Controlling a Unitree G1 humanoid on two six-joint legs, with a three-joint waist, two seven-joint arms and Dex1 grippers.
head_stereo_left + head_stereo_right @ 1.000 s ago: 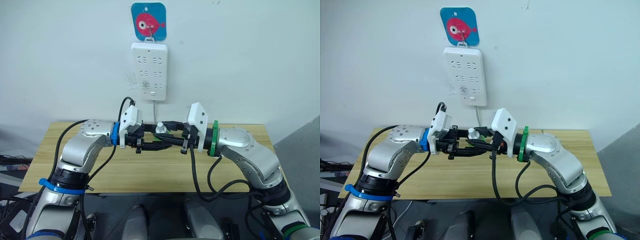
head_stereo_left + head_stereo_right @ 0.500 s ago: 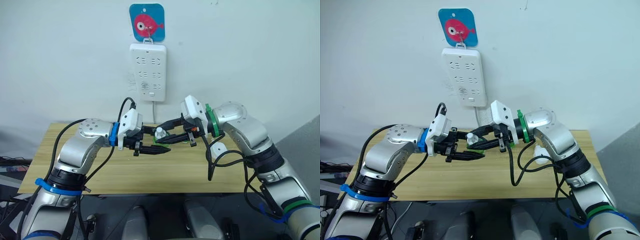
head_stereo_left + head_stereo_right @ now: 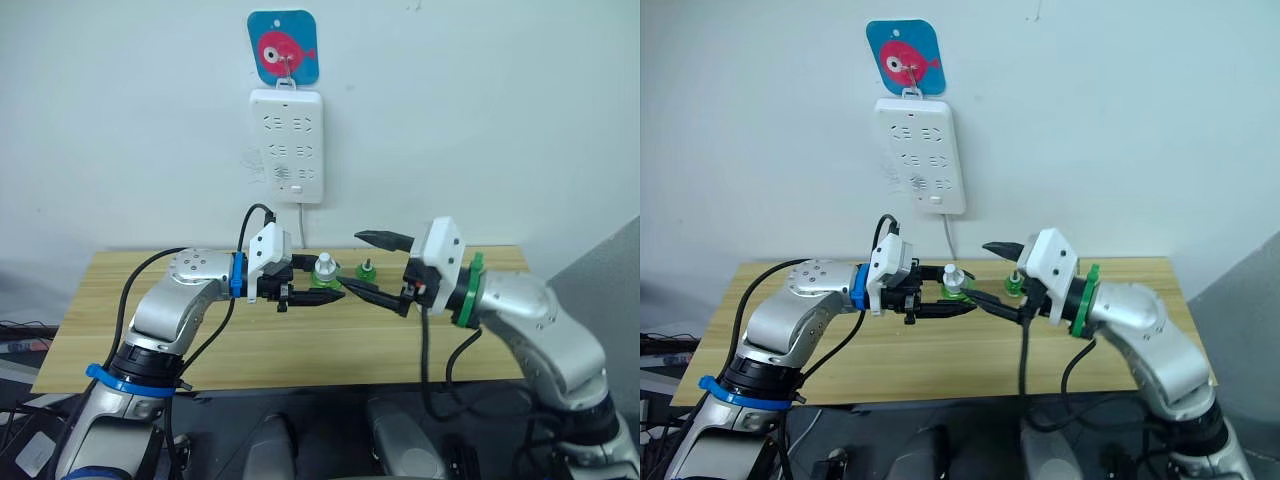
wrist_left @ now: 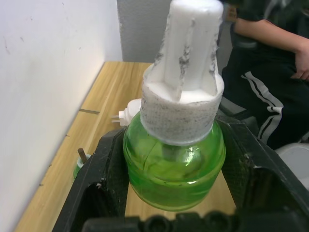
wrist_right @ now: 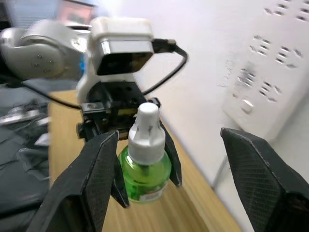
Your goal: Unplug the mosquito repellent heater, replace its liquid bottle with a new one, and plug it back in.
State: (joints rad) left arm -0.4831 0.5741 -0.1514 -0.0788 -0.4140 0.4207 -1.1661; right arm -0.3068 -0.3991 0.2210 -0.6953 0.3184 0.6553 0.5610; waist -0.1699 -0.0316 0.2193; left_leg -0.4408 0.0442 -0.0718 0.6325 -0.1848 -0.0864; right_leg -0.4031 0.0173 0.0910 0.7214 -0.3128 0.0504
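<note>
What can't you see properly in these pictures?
- Heater: left wrist view, mostly hidden behind the capped bottle.
- Old bottle: left wrist view, half hidden by the left gripper's fingers; tiny in the eye views.
- Person: cut off by the picture's edge.

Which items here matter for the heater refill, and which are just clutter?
For the job:
- new bottle, white cap, held in the left claw
- old bottle, dark neck, standing on the table
- heater, lying on the table
- right claw, open
- power strip on the wall, for replugging

Just about:
- fish hook plate
- seated person
</note>
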